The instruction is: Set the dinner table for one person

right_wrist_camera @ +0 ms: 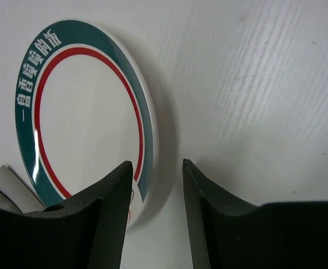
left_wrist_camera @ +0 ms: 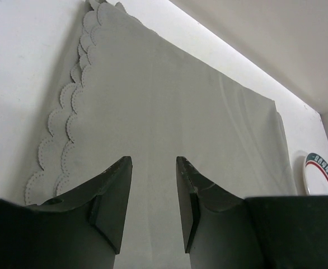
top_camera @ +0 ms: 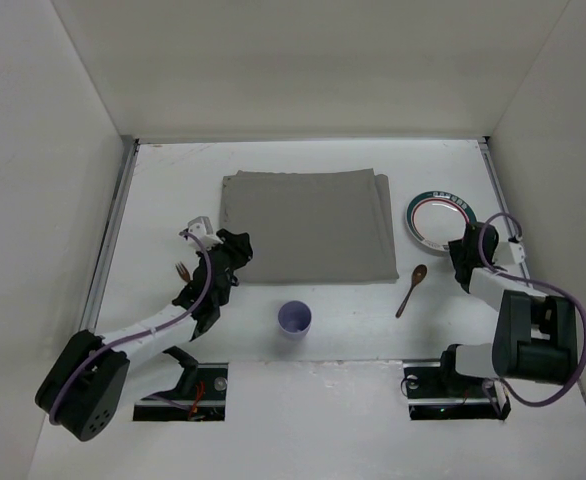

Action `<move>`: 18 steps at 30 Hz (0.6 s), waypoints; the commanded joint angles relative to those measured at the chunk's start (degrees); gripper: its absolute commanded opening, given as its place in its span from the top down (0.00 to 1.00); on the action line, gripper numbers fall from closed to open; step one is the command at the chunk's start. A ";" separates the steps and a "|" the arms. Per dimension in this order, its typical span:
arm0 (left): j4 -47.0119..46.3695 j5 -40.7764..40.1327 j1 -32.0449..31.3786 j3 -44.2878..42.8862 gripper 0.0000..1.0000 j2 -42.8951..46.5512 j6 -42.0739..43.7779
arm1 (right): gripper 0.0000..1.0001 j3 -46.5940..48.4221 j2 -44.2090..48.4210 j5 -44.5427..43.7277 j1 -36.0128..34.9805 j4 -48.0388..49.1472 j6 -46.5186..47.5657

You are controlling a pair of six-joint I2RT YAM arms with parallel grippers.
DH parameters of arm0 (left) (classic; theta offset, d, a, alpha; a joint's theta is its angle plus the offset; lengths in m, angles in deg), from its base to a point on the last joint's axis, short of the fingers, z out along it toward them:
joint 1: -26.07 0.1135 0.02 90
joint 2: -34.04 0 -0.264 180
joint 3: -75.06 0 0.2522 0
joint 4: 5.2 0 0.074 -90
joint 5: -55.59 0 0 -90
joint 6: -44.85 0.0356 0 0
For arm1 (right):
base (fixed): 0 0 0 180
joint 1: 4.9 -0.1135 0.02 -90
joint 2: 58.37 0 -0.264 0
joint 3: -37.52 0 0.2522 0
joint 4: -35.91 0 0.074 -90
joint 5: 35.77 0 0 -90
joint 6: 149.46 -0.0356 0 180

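The white dinner table holds a grey placemat at its middle. A white plate with green and red rings lies to the placemat's right. My left gripper is open and empty at the placemat's near left corner. In the left wrist view it points across the placemat. My right gripper is open at the plate's near right rim. In the right wrist view it straddles the rim of the plate, one finger over the plate and one over bare table.
A purple cup stands near the front, middle. A wooden spoon lies right of the cup. A brown fork lies by the left arm. Metal rails run along both table sides. The plate shows at the left wrist view's right edge.
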 commanded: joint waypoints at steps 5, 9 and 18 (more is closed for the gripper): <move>-5.00 0.39 0.41 0.48 0.65 -2.55 -0.45 | 0.62 3.06 -6.31 5.17 1.73 8.62 -0.95; -5.00 1.01 0.41 0.39 0.65 -2.99 -0.71 | 0.80 2.80 -7.99 5.70 2.44 10.37 -2.18; -5.00 0.75 1.20 0.83 0.65 -2.02 -0.89 | 0.94 -1.34 15.18 3.85 -1.06 15.91 -2.54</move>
